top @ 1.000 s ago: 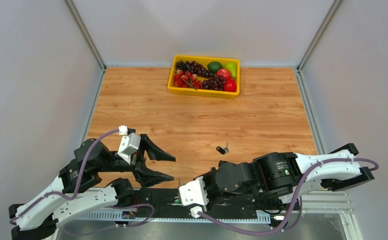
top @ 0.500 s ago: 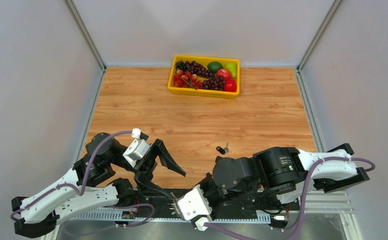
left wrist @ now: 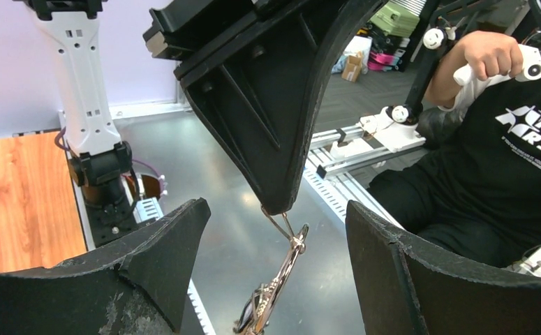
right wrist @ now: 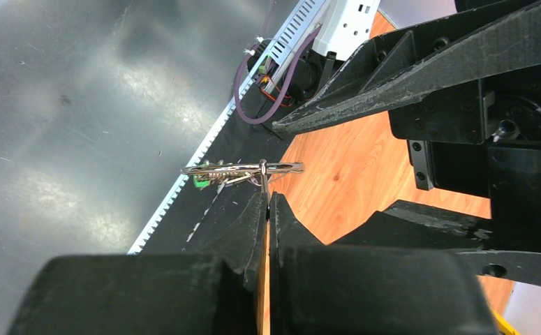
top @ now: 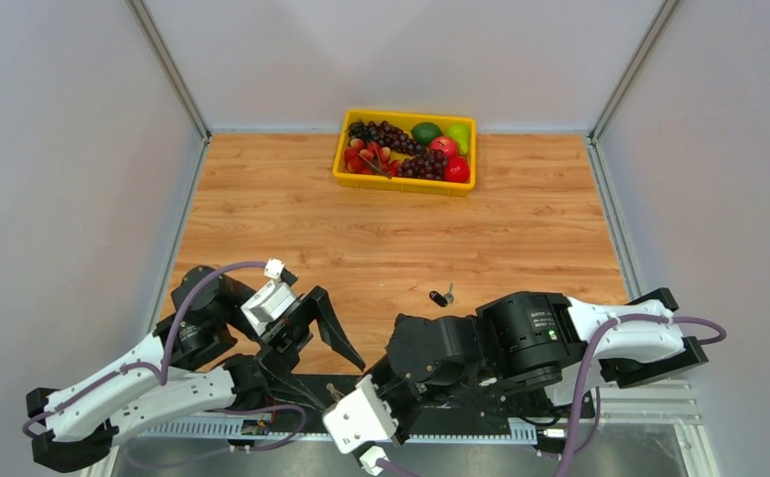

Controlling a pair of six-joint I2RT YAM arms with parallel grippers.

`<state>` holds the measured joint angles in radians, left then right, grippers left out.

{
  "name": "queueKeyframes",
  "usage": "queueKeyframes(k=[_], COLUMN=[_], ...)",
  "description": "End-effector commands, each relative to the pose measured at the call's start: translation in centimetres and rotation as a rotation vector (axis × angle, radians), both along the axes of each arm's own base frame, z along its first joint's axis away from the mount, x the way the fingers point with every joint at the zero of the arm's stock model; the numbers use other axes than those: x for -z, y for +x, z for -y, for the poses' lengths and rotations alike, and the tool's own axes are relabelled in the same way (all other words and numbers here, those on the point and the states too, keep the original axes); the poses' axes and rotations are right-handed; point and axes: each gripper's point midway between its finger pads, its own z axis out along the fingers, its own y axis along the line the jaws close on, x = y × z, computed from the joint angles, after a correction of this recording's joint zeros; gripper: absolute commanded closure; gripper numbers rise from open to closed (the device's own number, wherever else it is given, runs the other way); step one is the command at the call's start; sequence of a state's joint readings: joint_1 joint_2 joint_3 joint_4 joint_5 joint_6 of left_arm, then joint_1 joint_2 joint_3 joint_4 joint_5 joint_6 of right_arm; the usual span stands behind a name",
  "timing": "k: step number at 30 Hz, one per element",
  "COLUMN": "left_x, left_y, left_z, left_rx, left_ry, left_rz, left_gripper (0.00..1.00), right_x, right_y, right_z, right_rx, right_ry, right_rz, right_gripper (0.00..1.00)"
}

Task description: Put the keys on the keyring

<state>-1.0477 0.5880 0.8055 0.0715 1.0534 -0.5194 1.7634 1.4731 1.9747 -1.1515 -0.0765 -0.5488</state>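
Right claw clamped on keyring off near table edge | left claw apart | keys mid-table

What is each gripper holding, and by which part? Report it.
The right gripper pinches the keyring by its small wire loop, jaws shut. The left gripper is open, holding nothing.

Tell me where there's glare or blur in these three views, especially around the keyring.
Top external: even light, sharp, the keys tiny on the table. Left wrist: keyring crisp, the near dark fingers crowd the frame. Right wrist: bright glare patches on the grey metal surface, keyring crisp too.
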Motion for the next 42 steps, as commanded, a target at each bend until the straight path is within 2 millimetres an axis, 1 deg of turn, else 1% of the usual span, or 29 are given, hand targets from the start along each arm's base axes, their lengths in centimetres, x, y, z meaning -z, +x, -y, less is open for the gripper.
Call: queueKeyframes(k=[1,9,13,16,25,26,29,38,42], left_x=[0.3,2.8,3.3,3.4,3.2,3.2,3.4,3.8,3.7], left_y=[-0.4,0.5,0.5,0.4,-0.1,-0.2,-0.3,-0.5,-0.5], left_z=[-0.1,1.1,1.2,1.1,0.6,0.6,0.5,0.3,0.3], left_rx=[0.031,0.014,0.019,0.027,0.052,0.056,0.065,0.075,0.074], left_ry=[0.028,0.164,0.187,0.191,0.176,0.174,0.172,0.179,0.174], left_rz=[-0.025,-0.094,-0.101,-0.100,-0.092,-0.092,-0.094,-0.100,-0.096], left_gripper=[0.19,0.24,0.27,0.29,0.30,0.30,0.31,0.39,0.44], right_x=[-2.3,-2.6,-2.5,-2.5,-2.1,-2.1,-1.9,-2.0,-1.8], right_y=[0.6,0.7,0.9,1.1,1.7,2.2,2.6,2.9,2.9], right_z=[-0.2,-0.4,-0.4,-0.3,-0.2,-0.3,-0.3,-0.4,-0.5], right_rx=[-0.003,-0.004,0.003,0.011,0.038,0.064,0.081,0.097,0.095], right_ry=[0.064,0.072,0.072,0.074,0.070,0.070,0.067,0.073,0.067], right_rz=[0.034,0.045,0.052,0.056,0.075,0.094,0.105,0.116,0.116], right_gripper=[1.00,1.00,1.00,1.00,1.00,1.00,1.00,1.00,1.00])
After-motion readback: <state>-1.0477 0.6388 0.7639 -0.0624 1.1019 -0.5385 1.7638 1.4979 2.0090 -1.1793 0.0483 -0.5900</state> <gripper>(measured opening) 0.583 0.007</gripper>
